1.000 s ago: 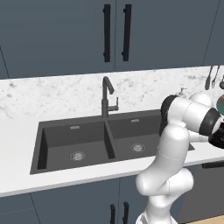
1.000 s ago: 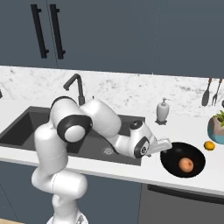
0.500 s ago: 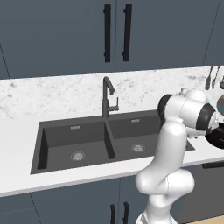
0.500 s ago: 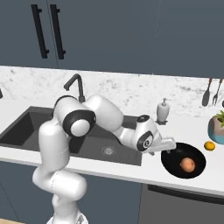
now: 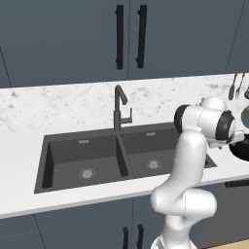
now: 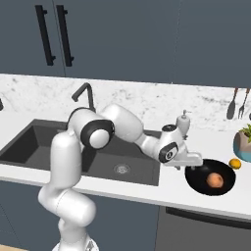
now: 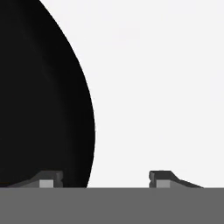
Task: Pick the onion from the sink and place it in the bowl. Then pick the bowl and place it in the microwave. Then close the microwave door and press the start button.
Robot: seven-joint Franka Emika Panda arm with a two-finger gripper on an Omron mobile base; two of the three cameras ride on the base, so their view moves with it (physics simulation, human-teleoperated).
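From the camera on my hand, my gripper (image 7: 104, 179) stood wide open with nothing between its tips; one fingertip (image 7: 48, 178) sat over the black bowl (image 7: 39, 100) and the other over bare white counter (image 7: 157, 87), so the rim ran between them. That close view gave only the bowl's curved dark edge.

The right base view showed what the hand camera could not: the onion (image 6: 214, 180) lay inside the bowl (image 6: 198, 182), right of its middle, untouched by me. My gripper (image 6: 192, 163) was low at the bowl's left rim, with my arm reaching out from the shoulder over the right end of the sink (image 6: 59, 147), forearm slanting down and the wrist bent level toward the bowl. Just beyond the bowl sat a small yellow fruit (image 6: 235, 163) beside a potted plant (image 6: 243, 142), and a soap dispenser (image 6: 183, 123) stood behind my wrist. Utensils (image 6: 236, 103) hung on the marble backsplash.

The left base view gave the sink (image 5: 97, 155) in full instead: both dark basins, two steel drains and the tall faucet (image 5: 119, 106) at the back between them. There my wrist and hand hid most of the bowl (image 5: 241, 149), leaving a dark sliver at the frame's right edge. Farthest back were the dark cabinets (image 5: 126, 34) with black handles.
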